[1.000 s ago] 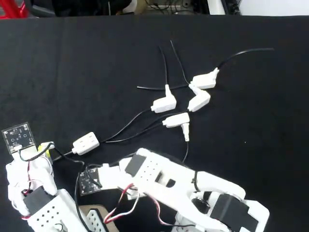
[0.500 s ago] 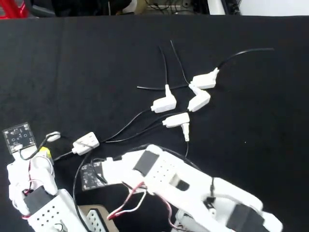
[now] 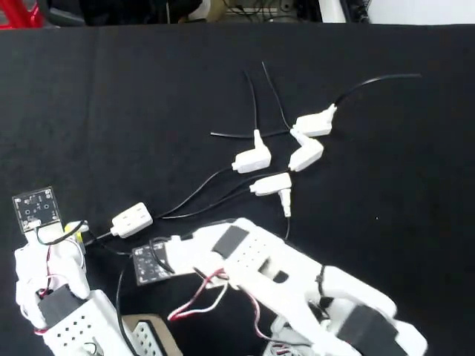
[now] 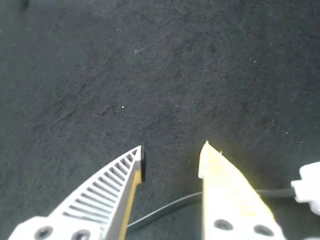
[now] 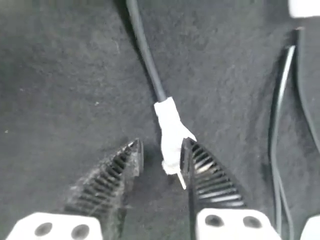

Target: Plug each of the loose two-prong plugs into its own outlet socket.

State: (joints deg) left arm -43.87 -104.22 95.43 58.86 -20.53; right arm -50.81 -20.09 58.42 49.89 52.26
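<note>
2 white SO-101 arms sit along the lower edge of a black table [image 3: 111, 96] in the high view. The left gripper [image 4: 172, 148], at the lower left of that frame, holds its white and yellow fingers spread wide over the cloth. A black cable [image 4: 165, 210] crosses between them near their base, and they pinch nothing. Just to its right the white outlet block [image 3: 132, 219] lies flat on the table, its socket slots facing up and uncovered. The right gripper [image 5: 161, 145], tucked under its arm at lower centre, is spread as well. A small white plug [image 5: 170, 135] on a black lead [image 5: 145, 50] lies between its fingers, touching 1 finger and apart from the other. A cluster of white plugs [image 3: 252, 157] on thin black cables lies well apart from both grippers, right of the frame's centre, with 1 slimmer plug [image 3: 286, 200] at its lower edge
</note>
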